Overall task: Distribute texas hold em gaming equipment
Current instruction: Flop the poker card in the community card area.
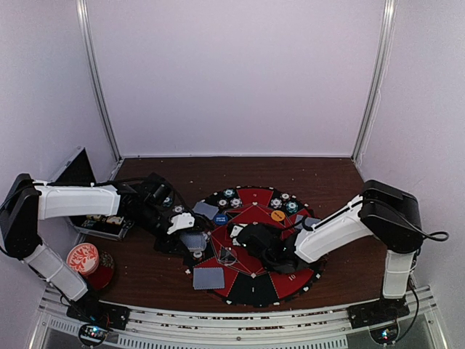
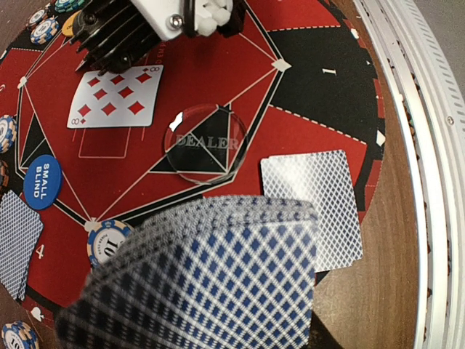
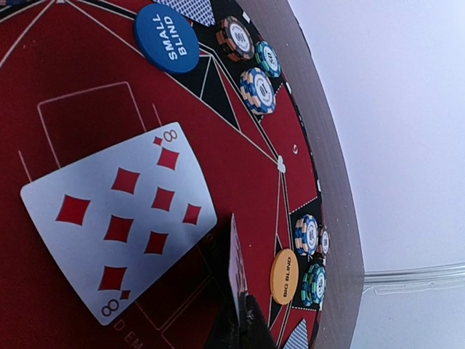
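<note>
While the left gripper (image 1: 183,231) is clamped narrow on a stack of grey-blue lattice-backed playing cards (image 2: 203,283) over the left edge of the big round red-and-black felt mat (image 1: 256,289), the right gripper (image 3: 232,327) is pinched shut on what looks like a single card (image 3: 236,262). That card stands on edge just beside the face-up eight of diamonds (image 3: 123,218) near the mat's middle.

The step in hand looks like dealing the shared cards. The next move would be to lay this one flat in the outlined box next to the eight, neither overlapping it nor dragging it.

Face-down dealt cards lie at the mat's near-left edge (image 2: 312,209) and far-left edge (image 1: 205,210). The round blue "small blind" button (image 2: 41,181) sits left of centre and the round orange "big blind" button (image 3: 284,276) towards the far-right edge. Small striped-edge poker chips (image 3: 258,91) sit in short stacks along the far edge.

A clear round "dealer" disc (image 2: 203,143) lies between the eight and the stack, close enough that a sweeping wrist could knock it. The two wrists are near each other over the mat.

Off the mat, near the left edge of the brown wooden table (image 1: 145,280), are a dark tray (image 1: 102,227) and a red-and-white patterned disc (image 1: 82,257).
</note>
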You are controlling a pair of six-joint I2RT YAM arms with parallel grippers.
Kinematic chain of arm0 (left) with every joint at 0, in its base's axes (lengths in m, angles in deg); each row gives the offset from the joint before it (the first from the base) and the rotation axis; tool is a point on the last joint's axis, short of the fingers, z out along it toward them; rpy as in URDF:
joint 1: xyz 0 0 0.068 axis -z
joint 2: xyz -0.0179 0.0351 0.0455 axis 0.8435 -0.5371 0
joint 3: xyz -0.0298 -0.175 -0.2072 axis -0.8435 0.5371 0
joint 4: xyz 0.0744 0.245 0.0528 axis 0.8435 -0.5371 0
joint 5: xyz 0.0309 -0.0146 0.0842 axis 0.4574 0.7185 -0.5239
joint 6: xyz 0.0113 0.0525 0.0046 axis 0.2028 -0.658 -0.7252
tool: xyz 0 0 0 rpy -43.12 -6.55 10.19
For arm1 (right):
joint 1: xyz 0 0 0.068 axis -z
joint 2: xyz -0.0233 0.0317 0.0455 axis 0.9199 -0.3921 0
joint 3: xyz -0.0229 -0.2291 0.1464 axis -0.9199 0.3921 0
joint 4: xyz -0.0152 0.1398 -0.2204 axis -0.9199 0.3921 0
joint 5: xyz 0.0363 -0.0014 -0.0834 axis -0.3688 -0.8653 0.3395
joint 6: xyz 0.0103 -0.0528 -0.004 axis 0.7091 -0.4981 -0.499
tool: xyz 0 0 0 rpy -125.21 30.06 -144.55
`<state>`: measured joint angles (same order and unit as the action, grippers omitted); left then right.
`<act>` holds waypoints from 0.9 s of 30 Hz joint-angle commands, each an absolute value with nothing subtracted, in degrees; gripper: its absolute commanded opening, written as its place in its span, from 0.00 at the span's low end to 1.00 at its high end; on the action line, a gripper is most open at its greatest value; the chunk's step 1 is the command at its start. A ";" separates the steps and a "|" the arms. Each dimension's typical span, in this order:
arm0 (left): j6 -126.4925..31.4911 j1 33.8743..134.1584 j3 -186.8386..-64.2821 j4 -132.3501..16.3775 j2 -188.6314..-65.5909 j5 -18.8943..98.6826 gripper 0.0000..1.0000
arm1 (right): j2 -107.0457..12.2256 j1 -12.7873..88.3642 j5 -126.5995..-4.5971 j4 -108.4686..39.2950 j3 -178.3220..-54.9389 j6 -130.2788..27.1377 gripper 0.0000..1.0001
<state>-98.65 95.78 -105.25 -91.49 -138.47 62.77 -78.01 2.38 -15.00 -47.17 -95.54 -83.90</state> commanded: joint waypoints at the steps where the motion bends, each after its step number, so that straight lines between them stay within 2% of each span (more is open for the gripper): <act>1: -99.41 95.70 -105.28 -90.79 -137.26 64.23 0.39 | -77.38 2.22 -18.16 -50.32 -95.45 -84.01 0.00; 18: -99.36 95.70 -105.50 -90.76 -137.45 64.50 0.39 | -75.10 1.20 -25.15 -47.90 -93.73 -82.74 0.03; 27: -99.41 95.72 -105.46 -90.76 -137.59 64.44 0.39 | -75.84 0.79 -24.98 -46.84 -94.31 -82.66 0.13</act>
